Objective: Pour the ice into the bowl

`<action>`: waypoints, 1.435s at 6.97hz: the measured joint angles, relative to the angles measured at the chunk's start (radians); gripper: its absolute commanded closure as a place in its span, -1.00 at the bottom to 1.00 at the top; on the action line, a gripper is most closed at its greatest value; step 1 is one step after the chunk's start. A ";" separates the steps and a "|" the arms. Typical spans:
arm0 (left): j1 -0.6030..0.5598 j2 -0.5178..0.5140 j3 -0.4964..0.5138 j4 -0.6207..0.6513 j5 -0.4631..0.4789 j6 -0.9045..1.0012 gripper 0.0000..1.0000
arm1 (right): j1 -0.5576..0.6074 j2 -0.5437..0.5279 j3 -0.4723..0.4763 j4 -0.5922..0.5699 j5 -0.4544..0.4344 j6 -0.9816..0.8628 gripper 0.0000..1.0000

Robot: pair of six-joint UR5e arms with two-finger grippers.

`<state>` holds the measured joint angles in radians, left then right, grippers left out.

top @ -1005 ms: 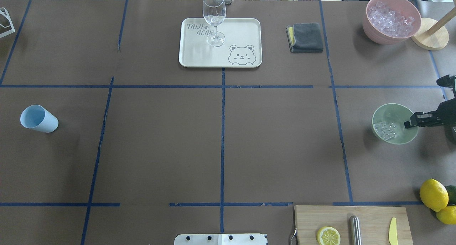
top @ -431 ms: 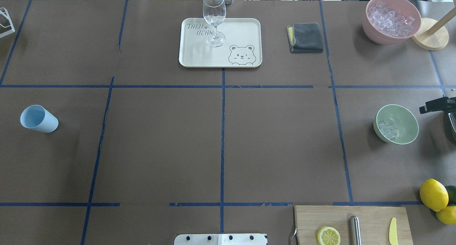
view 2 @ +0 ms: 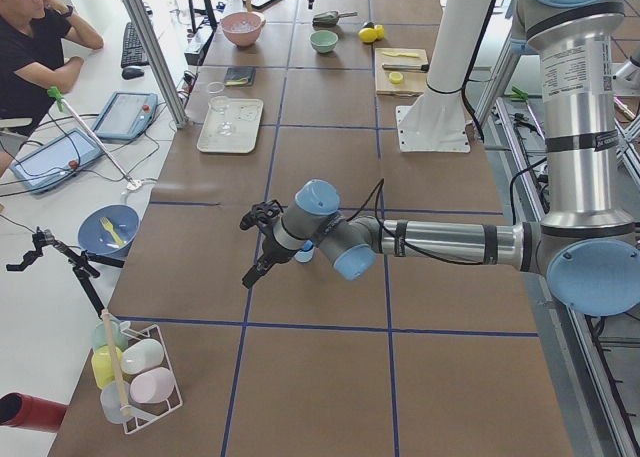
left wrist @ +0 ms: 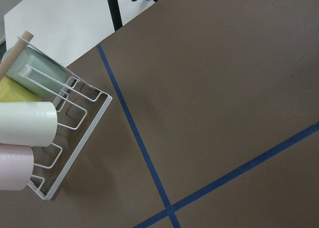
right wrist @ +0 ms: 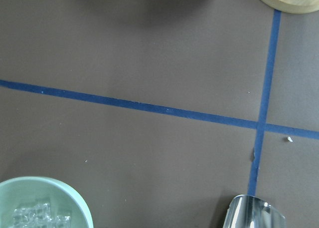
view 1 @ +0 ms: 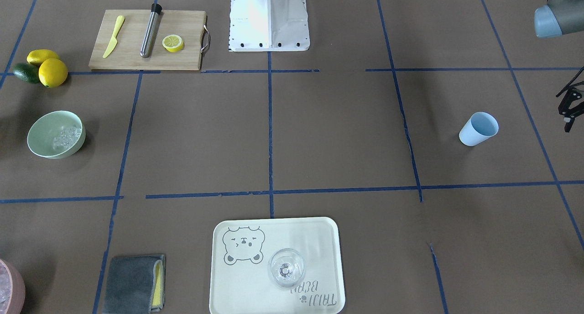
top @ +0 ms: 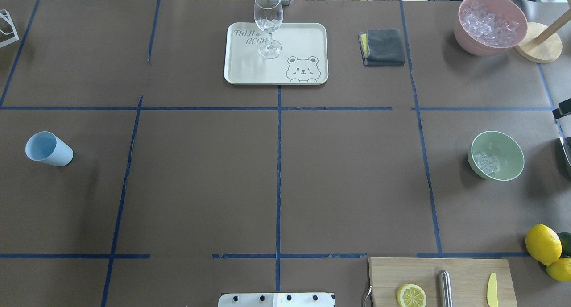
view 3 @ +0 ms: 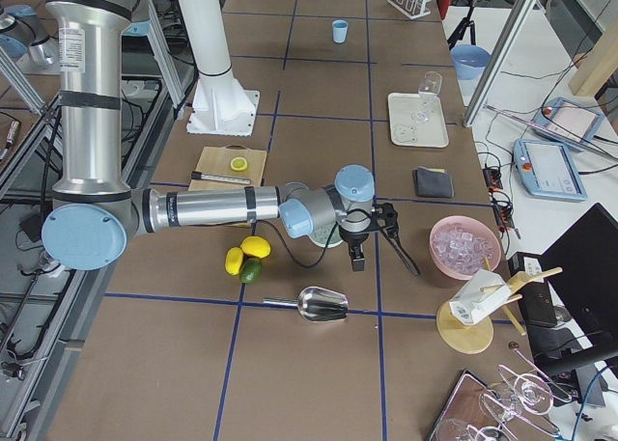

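The pale mint-green bowl (top: 504, 147) stands upright at the table's right side and holds a handful of clear ice cubes (top: 484, 162). Both also show in the front-facing view: bowl (view 1: 43, 133), ice (view 1: 66, 136). In the right wrist view, the bowl's rim (right wrist: 75, 200) and the ice (right wrist: 32, 216) sit in the lower left corner. My right gripper (top: 562, 113) is only a black tip at the overhead view's right edge, clear of the bowl; the right side view shows it (view 3: 381, 253) spread open and empty. My left gripper (view 1: 568, 106) is open and empty beyond the blue cup (view 1: 478, 128).
A metal scoop (view 3: 323, 304) lies right of the bowl. A pink container of ice (top: 490, 23) and a wooden stand (top: 537, 43) are at the back right. The cream tray (top: 303, 39) holds a wine glass (top: 268, 23). The cutting board (top: 464, 271) and lemons (top: 543, 243) are in front. A cup rack (left wrist: 45, 133) is by the left arm.
My right gripper was at the bowl's right rim. It has let go and drawn back to the right, almost out of the overhead view. The bowl stands free with the ice in it.
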<state>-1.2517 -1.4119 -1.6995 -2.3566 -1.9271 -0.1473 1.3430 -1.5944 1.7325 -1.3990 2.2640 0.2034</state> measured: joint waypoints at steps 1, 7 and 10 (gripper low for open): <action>-0.003 -0.001 0.001 0.010 -0.018 0.000 -1.00 | 0.045 0.028 0.029 -0.125 0.001 -0.115 -1.00; -0.076 -0.009 0.021 0.216 -0.288 0.000 -1.00 | 0.234 0.000 -0.079 -0.251 0.155 -0.403 -1.00; -0.121 -0.005 0.050 0.315 -0.360 0.027 -1.00 | 0.235 -0.004 -0.066 -0.250 0.149 -0.397 -1.00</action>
<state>-1.3724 -1.4172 -1.6498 -2.0413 -2.2870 -0.1204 1.5784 -1.5984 1.6669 -1.6488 2.4133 -0.1936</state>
